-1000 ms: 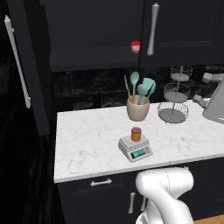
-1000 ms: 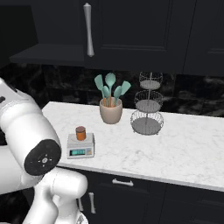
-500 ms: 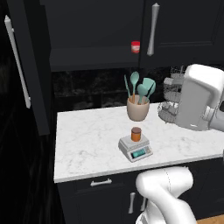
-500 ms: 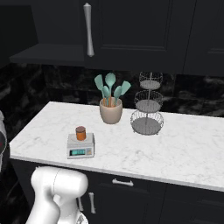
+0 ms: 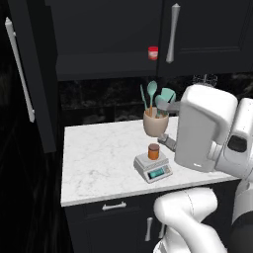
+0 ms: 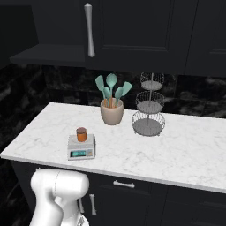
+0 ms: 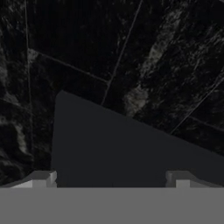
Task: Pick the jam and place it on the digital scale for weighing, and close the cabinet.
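The jam (image 5: pixel 153 150) (image 6: pixel 81 134), a small orange jar with a brown lid, stands upright on the digital scale (image 5: pixel 154 171) (image 6: pixel 81 149) near the counter's front. Nothing touches it. The cabinet (image 6: pixel 132 31) hangs above; its left door (image 5: pixel 32 84) is swung wide open toward me, and the right door (image 5: pixel 207 29) is shut. My white arm (image 5: pixel 205 128) bulks just right of the scale. In the hand view, my gripper (image 7: pixel 110 181) is open with nothing between its fingertips (image 7: pixel 41 179), facing dark marble wall tiles and a flat dark panel (image 7: pixel 122 148).
A beige crock of teal utensils (image 5: pixel 155 123) (image 6: pixel 111 112) stands behind the scale. A three-tier wire stand (image 6: pixel 149 110) sits to its right. A red-lidded jar (image 5: pixel 153 53) rests on the open cabinet shelf. White marble counter (image 6: pixel 185 150) stretches right.
My arm has swung across from the left of the right base view into the right of the left base view, now covering the wire stand there. Jam, scale and cabinet door have not moved.
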Available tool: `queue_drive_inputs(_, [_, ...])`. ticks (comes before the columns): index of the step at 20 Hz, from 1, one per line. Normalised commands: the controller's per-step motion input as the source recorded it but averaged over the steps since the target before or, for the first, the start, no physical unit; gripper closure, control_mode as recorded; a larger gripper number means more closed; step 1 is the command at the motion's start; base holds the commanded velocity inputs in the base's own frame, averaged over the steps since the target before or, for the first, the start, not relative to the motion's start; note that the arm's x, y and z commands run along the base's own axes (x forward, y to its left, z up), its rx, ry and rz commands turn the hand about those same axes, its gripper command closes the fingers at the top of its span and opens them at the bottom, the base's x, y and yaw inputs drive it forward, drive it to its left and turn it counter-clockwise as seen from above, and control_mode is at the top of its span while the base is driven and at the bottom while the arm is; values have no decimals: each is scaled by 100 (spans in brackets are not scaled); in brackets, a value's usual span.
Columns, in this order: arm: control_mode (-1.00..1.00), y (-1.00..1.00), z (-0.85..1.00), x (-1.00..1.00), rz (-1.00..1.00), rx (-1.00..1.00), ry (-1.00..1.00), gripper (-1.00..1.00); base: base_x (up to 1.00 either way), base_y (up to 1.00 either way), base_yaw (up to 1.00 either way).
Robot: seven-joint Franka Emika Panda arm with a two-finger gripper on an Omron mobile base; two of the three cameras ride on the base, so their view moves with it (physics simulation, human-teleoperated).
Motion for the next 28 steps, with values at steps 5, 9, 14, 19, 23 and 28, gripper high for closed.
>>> queue_drive_inputs(5, [-100,43,-3,-20,0,18,10,-100,0,0,0])
queue_drive_inputs(9, [-100,86,-1,-36,0,10,6,-100,0,0,0])
queue_drive_inputs(14, [-100,100,0,-2,0,-1,6,-100,0,0,0])
queue_drive_inputs(19, [-100,98,14,17,0,-11,18,-100,0,0,0])
queue_drive_inputs(23, [-100,82,1,30,0,-4,26,-100,0,0,0])
queue_drive_inputs(28, [-100,51,-2,54,0,-1,18,-100,0,0,0])
